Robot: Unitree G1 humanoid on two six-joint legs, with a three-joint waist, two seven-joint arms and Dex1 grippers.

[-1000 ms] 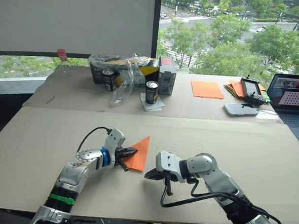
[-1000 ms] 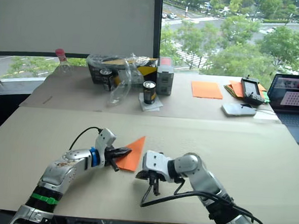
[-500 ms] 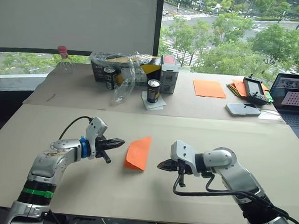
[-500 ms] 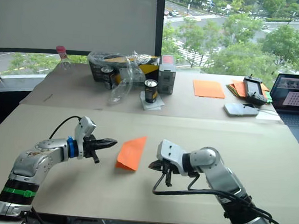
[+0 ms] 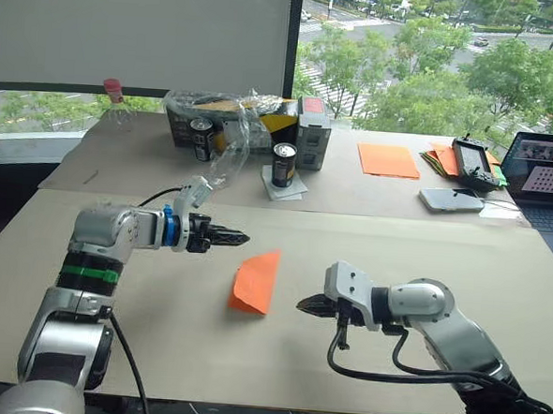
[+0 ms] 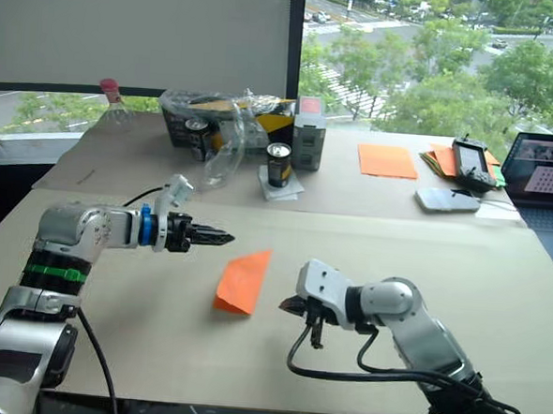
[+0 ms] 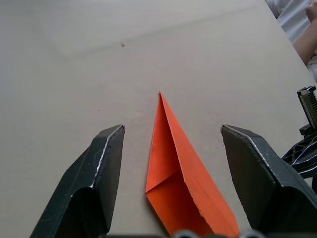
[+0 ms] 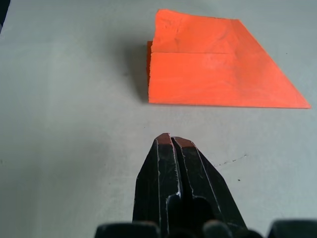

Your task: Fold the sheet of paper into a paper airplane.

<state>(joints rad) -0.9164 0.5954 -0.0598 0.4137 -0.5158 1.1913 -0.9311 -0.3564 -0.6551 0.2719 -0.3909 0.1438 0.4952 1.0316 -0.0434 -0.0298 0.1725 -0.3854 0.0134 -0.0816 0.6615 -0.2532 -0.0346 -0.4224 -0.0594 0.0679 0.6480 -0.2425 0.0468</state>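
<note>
Paper airplane: folded orange wedge with layered flaps, lying flat on the near table, between the two grippers, touched by neither
Left gripper: raised over the table on the far-left side of the airplane, apart from it; in the left wrist view its fingers stand wide apart with the airplane's point seen between them, holding nothing
Right gripper: low over the table just to the right of the airplane, tips aimed at its long edge; fingers pressed together, empty
Far table: smooth orange sheet, black can, laptop at right edge
</note>
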